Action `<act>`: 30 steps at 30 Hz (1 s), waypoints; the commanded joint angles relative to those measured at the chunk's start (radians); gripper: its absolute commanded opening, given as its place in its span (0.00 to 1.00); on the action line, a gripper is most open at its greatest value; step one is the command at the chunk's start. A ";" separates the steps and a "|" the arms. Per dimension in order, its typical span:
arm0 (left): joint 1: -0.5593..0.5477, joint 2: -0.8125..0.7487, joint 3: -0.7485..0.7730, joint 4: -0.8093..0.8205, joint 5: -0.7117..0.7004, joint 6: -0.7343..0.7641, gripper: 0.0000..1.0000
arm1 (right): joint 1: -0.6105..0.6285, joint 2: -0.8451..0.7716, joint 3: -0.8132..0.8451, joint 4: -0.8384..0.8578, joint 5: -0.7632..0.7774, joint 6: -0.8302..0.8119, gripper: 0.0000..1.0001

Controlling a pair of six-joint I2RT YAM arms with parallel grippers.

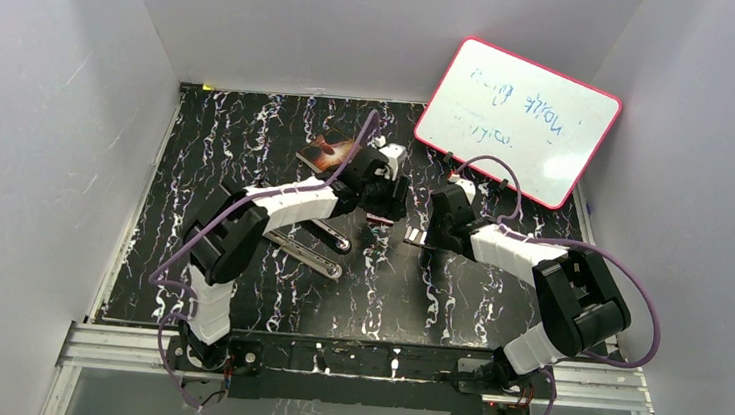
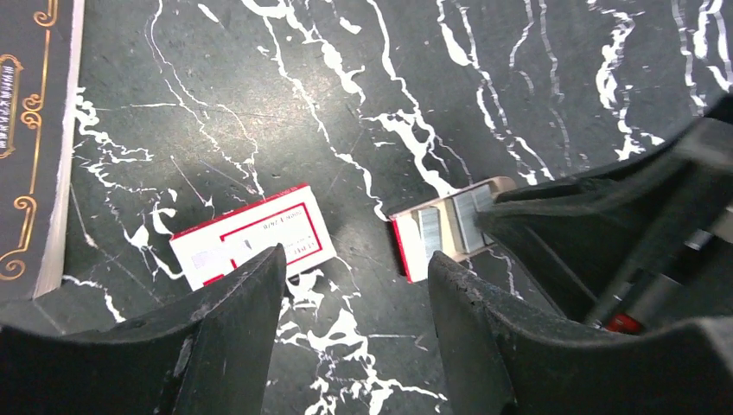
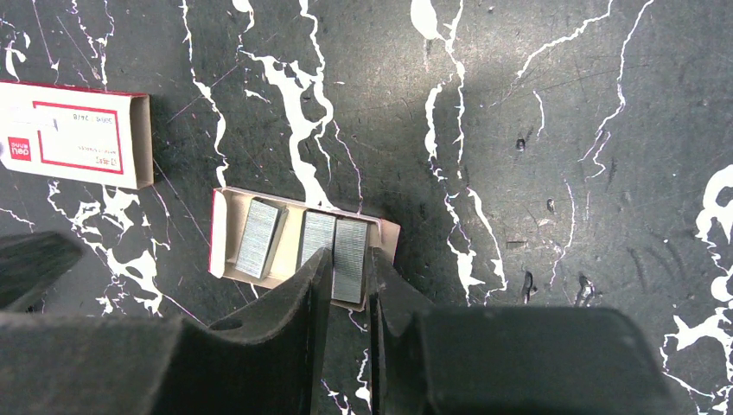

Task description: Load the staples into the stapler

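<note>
We work on a black marbled surface [image 1: 415, 312], with a whiteboard [image 1: 522, 121] propped at its far right and a dark book [image 1: 328, 151] lying at the back. The stapler [image 1: 309, 256] lies by the left arm, swung open with its two halves spread, well apart from the staples. Between the arms the white-and-red box sleeve [image 3: 78, 134] lies flat. Near it sits its tray [image 3: 223, 233] holding the staples [image 3: 259, 238], three silver strips side by side. The left tool [image 2: 356, 259] hovers above sleeve and tray with its fingers wide apart, holding nothing. The right tool [image 3: 350, 259] is down in the tray. Its fingers are drawn in on either side of the rightmost strip [image 3: 350, 238] and, as far as the wrist view shows, press on it while it lies there.

We judge the step in hand to be taking one strip out. To do it well, we keep the pinch light and square across the strip's long sides, since glued staples probably snap or tilt easily. We lift straight up so the tray wall doesn't catch and the neighbouring strip isn't dragged along. The left tool could pin the tray if it rises. Then we carry the strip level to the stapler's open channel.
</note>
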 commanded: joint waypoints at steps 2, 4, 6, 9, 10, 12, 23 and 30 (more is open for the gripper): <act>-0.005 -0.127 -0.053 0.005 0.048 -0.027 0.59 | -0.006 -0.009 -0.016 0.002 0.013 -0.010 0.28; -0.012 -0.134 -0.086 0.016 0.063 -0.058 0.59 | -0.005 -0.006 -0.014 0.002 0.014 -0.010 0.28; -0.017 -0.141 -0.134 0.038 0.071 -0.095 0.58 | -0.006 -0.005 -0.014 0.002 0.012 -0.010 0.28; -0.020 -0.138 -0.188 0.084 0.073 -0.135 0.58 | -0.006 -0.005 -0.017 0.002 0.013 -0.008 0.28; -0.020 -0.130 -0.194 0.090 0.079 -0.144 0.58 | -0.005 -0.005 -0.019 0.002 0.011 -0.006 0.28; -0.019 -0.110 -0.195 0.106 0.098 -0.157 0.58 | -0.006 -0.004 -0.020 0.003 0.012 -0.006 0.28; -0.008 0.006 -0.112 0.102 0.075 -0.162 0.61 | -0.005 -0.018 -0.024 -0.003 0.016 -0.006 0.28; 0.001 0.064 -0.048 0.084 0.098 -0.132 0.61 | -0.006 -0.016 -0.022 -0.002 0.017 -0.009 0.28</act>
